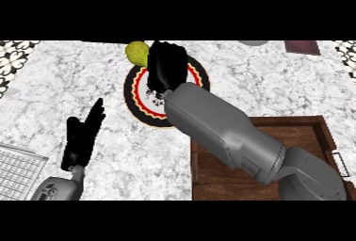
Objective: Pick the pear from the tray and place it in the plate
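Note:
The yellow-green pear [138, 52] shows at the far left rim of the round plate [133, 96], which has a black edge, a red and yellow ring and a white middle. My right hand [168, 66] reaches over the plate, and its fingers are curled against the pear's right side, hiding that side. The right forearm crosses the plate's right half and the wooden tray [299, 132] at the lower right. Nothing shows in the tray's visible part. My left hand [83, 134] rests open on the counter left of the plate, fingers pointing up.
A white grid-patterned object [17, 172] lies at the lower left corner. A maroon item [303, 47] and a grey rounded item [254, 42] sit along the counter's far edge. The tray has a metal handle [339, 162] on its right side.

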`<state>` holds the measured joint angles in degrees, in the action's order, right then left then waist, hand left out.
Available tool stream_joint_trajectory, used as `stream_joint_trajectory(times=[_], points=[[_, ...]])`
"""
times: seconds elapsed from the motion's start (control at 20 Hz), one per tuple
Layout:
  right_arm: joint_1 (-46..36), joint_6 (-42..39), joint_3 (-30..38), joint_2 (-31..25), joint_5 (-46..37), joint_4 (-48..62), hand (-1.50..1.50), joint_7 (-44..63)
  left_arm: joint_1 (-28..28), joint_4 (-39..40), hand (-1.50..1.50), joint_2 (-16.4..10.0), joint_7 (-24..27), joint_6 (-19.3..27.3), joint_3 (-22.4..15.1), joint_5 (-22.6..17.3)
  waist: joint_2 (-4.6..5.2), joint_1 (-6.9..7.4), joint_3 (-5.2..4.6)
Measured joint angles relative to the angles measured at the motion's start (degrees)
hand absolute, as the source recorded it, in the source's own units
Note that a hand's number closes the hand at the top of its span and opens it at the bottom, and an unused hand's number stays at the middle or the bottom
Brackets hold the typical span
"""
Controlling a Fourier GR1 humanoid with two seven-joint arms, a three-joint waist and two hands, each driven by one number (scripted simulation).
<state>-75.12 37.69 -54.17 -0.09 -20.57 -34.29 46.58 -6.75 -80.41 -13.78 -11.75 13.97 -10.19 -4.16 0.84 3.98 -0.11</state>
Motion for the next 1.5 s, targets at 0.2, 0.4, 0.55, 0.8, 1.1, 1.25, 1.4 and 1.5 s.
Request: stream_joint_trajectory(times=[0.2, 0.4, 0.55, 0.8, 1.1, 1.25, 1.4, 1.5], points=[[0.85, -2.01, 0.87, 0.06, 2.80, 3.25, 1.50, -2.36, 0.78, -0.95, 0.00, -0.01, -0.01, -0.38, 0.12, 0.05, 0.10, 0.10, 0.03], [2.49, -6.29, 3.18, 0.08, 6.80, 6.24, 1.50, -7.72, 1.42, -1.31, 0.00, 0.58, 0.54, -0.05, -0.19, 0.63, 0.32, 0.17, 0.05], [3.85, -11.20, 5.29, 0.08, 10.18, 8.23, 1.50, -11.50, 1.03, -1.08, 0.00, 0.52, 0.34, -0.15, 0.21, 0.61, 0.48, 0.23, 0.07], [5.67, -17.82, 6.76, 0.09, 13.84, 11.41, -1.50, -16.63, -0.47, -0.46, 0.00, 0.85, -0.04, -0.29, 0.39, 0.93, 0.65, 0.49, 0.08], [7.37, -17.57, 10.92, 0.03, 17.07, 11.51, -1.50, -29.23, 0.33, -0.71, 0.00, 0.83, -0.08, -0.43, 0.97, 0.91, 0.39, -0.28, 0.14], [8.33, -13.15, 15.98, 0.00, 20.65, 8.46, -1.50, -36.03, 1.13, -0.91, 0.00, 1.28, 0.03, 0.20, 0.86, 1.23, 0.22, -0.89, 0.22], [10.03, -10.02, 21.78, -0.11, 25.10, 5.64, -1.50, -42.27, 1.71, -1.02, 0.00, 1.15, 0.39, 0.11, 1.30, 1.02, 0.08, -1.39, 0.24], [11.27, -9.60, 25.41, -0.17, 27.80, 4.83, -1.50, -46.52, 1.79, -1.12, 0.00, 1.03, 0.36, -0.03, 1.61, 0.88, 0.04, -1.65, 0.22]])
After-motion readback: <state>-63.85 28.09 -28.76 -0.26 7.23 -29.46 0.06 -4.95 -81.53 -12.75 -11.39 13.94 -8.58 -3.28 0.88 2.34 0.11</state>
